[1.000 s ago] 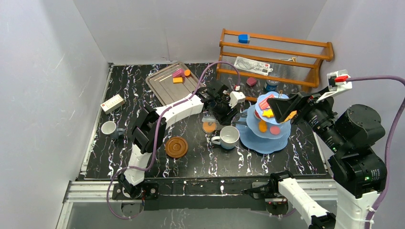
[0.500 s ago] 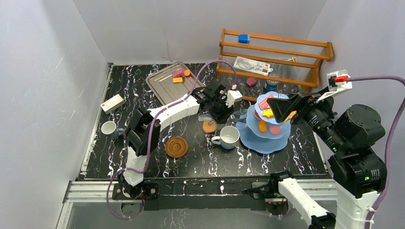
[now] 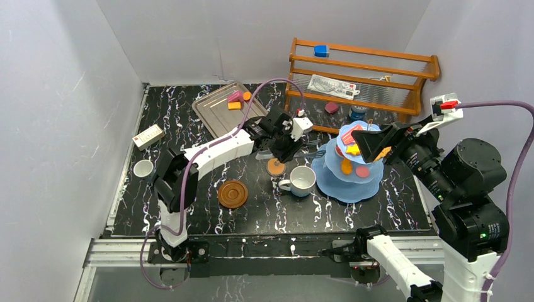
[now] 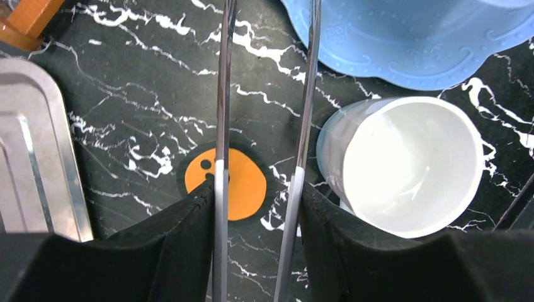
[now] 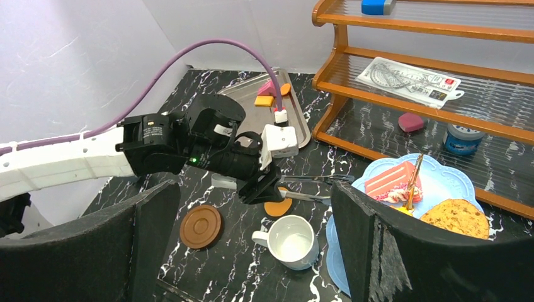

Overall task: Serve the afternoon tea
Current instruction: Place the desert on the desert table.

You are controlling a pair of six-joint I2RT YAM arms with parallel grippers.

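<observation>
Two metal tong arms (image 4: 223, 94), clamped in the left end effector (image 4: 255, 204), reach past the flat round orange coaster (image 4: 242, 189) lying near the centre of the surface (image 4: 126, 75) beside the white mug (image 4: 403, 163), and their tips, apparently past it, should go on to the food on the metal tray; the right end effector (image 5: 249, 207) gapes.

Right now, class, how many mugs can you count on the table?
2. One white mug stands mid-table beside the blue stand; a smaller mug stands near the left edge. Another could be hidden behind the left arm.
</observation>
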